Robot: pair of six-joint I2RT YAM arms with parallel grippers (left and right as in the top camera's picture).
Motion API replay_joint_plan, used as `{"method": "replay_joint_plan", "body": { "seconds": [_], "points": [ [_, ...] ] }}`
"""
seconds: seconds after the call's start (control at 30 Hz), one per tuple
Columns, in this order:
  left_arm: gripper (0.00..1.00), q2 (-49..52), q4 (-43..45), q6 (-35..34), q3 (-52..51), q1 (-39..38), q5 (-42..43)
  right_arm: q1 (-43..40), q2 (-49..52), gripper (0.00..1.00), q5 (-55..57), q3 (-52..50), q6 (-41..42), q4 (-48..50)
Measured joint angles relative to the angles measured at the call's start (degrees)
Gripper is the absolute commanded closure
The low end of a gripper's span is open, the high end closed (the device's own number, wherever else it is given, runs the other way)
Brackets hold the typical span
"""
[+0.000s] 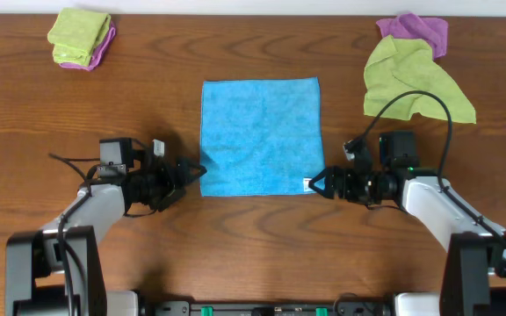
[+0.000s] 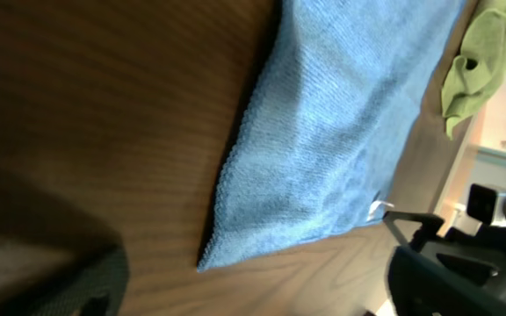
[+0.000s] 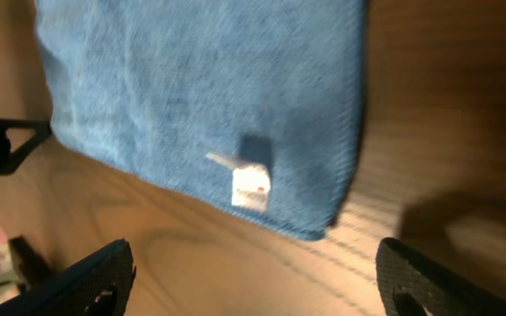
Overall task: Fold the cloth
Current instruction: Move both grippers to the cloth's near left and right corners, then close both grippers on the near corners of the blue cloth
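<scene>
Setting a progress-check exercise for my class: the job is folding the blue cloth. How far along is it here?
Done: the blue cloth lies spread flat on the table, its white tag at the near right corner. In hand: nothing is gripped; the left gripper and right gripper sit open beside the two near corners. Left: no fold shows, so the whole fold seems to remain.

Wood table [image 1: 253, 254] — cloth [image 1: 260, 136] flat, left heap [image 1: 80, 37], right heap [image 1: 415, 75]
</scene>
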Motion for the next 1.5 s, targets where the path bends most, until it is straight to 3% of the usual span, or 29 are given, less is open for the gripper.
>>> {"method": "replay_joint_plan", "body": {
  "seconds": [0.33, 0.5, 0.87, 1.27, 1.3, 1.5],
  "points": [
    [0.02, 4.44, 9.35, -2.47, 0.57, -0.70, 3.39, -0.46, 1.81, 0.09, 2.56, 0.00, 0.61, 6.95],
    [0.02, 6.29, 12.07, -4.13, 1.33, -2.01, 4.15, -0.72, 7.08, 0.09, -2.45, 1.95, 1.05, 10.29],
    [0.02, 7.19, 10.80, -4.55, 2.32, -4.33, 4.94, -1.14, 13.73, 0.12, -13.18, 4.37, 1.03, 11.52],
    [0.00, 7.19, 7.67, -4.46, 2.86, -6.64, 5.90, -1.14, 14.78, 0.18, -18.16, 4.11, -0.28, 3.65],
    [0.05, 7.19, 7.23, -4.33, 2.93, -6.64, 6.05, -1.14, 14.78, 0.18, -18.25, 4.04, -0.33, 3.32],
    [0.07, 7.23, 1.77, -1.55, 3.13, -6.51, 7.15, -1.14, 14.78, 0.19, -18.32, 4.00, -0.94, -0.20]
  ]
}}
